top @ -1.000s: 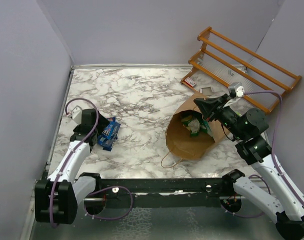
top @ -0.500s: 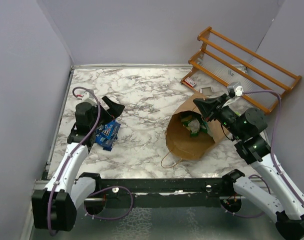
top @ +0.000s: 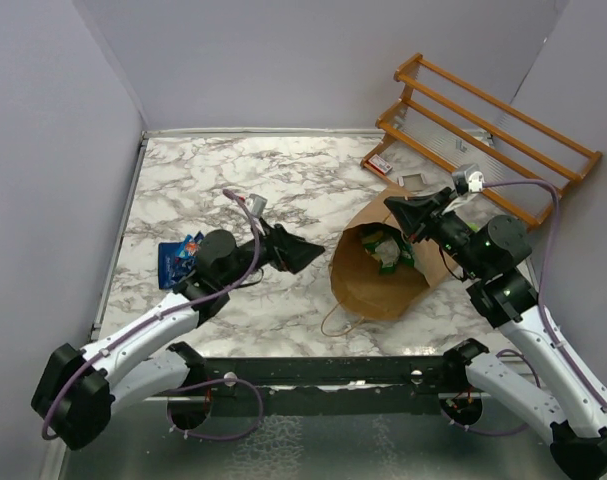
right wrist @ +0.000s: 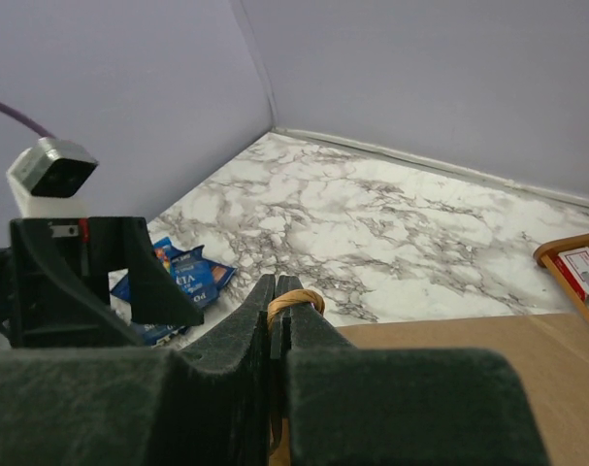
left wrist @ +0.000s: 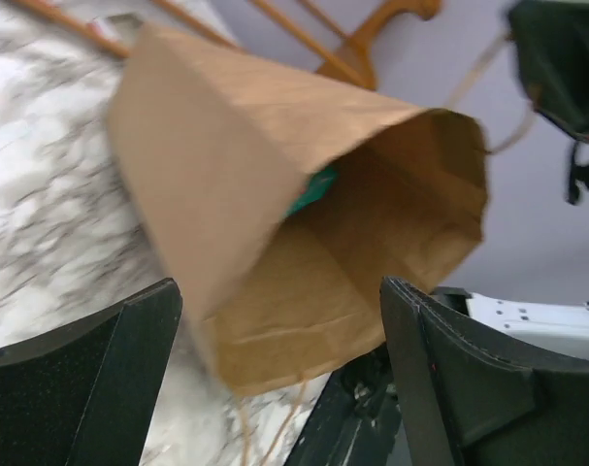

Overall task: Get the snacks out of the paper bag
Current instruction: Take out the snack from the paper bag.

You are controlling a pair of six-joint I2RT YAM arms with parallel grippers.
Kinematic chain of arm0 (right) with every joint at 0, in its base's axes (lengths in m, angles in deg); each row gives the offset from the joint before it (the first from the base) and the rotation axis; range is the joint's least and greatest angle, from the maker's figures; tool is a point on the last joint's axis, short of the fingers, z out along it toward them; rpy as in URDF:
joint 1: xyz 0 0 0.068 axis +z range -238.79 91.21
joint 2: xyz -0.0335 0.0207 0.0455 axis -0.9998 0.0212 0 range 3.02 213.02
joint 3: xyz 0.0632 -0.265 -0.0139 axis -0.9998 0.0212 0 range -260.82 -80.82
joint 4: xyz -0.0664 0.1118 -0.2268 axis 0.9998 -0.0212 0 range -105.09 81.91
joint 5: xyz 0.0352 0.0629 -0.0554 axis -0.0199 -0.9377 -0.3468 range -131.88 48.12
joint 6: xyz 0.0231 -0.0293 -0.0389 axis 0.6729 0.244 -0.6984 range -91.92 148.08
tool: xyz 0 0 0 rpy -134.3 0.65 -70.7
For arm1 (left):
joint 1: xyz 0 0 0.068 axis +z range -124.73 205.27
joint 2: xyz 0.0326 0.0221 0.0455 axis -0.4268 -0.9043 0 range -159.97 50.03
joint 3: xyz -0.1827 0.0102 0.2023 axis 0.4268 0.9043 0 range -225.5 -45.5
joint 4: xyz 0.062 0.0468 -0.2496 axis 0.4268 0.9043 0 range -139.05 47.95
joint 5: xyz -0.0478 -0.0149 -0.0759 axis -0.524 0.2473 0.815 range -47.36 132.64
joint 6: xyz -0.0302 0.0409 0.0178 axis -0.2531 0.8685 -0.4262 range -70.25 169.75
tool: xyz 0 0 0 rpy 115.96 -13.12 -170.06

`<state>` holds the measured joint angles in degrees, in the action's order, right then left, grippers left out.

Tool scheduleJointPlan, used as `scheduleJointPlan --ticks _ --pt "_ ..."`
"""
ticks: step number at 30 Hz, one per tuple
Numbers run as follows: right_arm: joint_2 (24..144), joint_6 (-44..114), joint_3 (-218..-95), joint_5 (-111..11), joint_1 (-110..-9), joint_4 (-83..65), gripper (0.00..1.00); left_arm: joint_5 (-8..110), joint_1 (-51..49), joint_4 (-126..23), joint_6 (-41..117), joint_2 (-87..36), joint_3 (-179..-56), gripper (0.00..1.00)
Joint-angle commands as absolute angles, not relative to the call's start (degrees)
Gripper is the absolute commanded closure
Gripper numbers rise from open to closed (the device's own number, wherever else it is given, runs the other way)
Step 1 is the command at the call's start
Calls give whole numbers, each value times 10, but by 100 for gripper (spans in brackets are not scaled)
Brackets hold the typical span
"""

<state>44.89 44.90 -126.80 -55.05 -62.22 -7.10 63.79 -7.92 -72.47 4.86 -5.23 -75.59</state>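
The brown paper bag [top: 378, 285] lies on its side on the marble table, mouth toward the left arm. Green and yellow-green snacks [top: 386, 248] show inside it, and a green packet [left wrist: 313, 189] peeks out in the left wrist view. Blue snacks [top: 178, 258] lie on the table at the left, also blue snacks [right wrist: 182, 282] in the right wrist view. My left gripper [top: 305, 256] is open just left of the bag's mouth [left wrist: 372, 243], with nothing between its fingers [left wrist: 449, 388]. My right gripper [top: 398, 212] is shut on the bag's twisted-paper handle [right wrist: 296, 301], holding up the upper edge.
A wooden slatted rack [top: 493, 135] leans at the back right behind the bag. A small red-and-white box [top: 380, 165] lies by the rack's left end. Purple walls close in the table on the left, back and right. The bag's other handle [top: 338, 322] trails toward the front rail.
My left arm has swung right from the blue packets to the bag's mouth, leaving the packets on the table a little farther left. The right gripper and bag have stayed put.
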Motion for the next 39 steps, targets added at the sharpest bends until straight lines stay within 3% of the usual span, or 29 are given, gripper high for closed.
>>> scheduleJointPlan --ticks 1,6,8,12,18,20,27,39 --pt "450 455 -1261 -557 -622 -47 98 488 -221 -905 89 -55 -725 15" --pt "450 456 -1265 -555 -622 -51 98 320 -379 -970 156 -150 -735 19" --pt "447 457 -1262 -552 -622 -47 98 270 -413 -932 169 -207 -771 24" --pt "445 450 -1268 -550 -622 -59 98 221 -451 -958 184 -281 -799 23" --pt "437 442 -1272 -538 -622 -61 98 165 -472 -943 199 -377 -857 29" --pt "440 443 -1273 -541 -622 -59 98 132 -475 -920 196 -404 -876 39" --pt "443 445 -1282 -545 -622 -53 98 134 -475 -905 217 -502 -936 56" --pt "442 450 -1281 -555 -622 -49 98 135 -455 -805 219 -609 -1060 59"
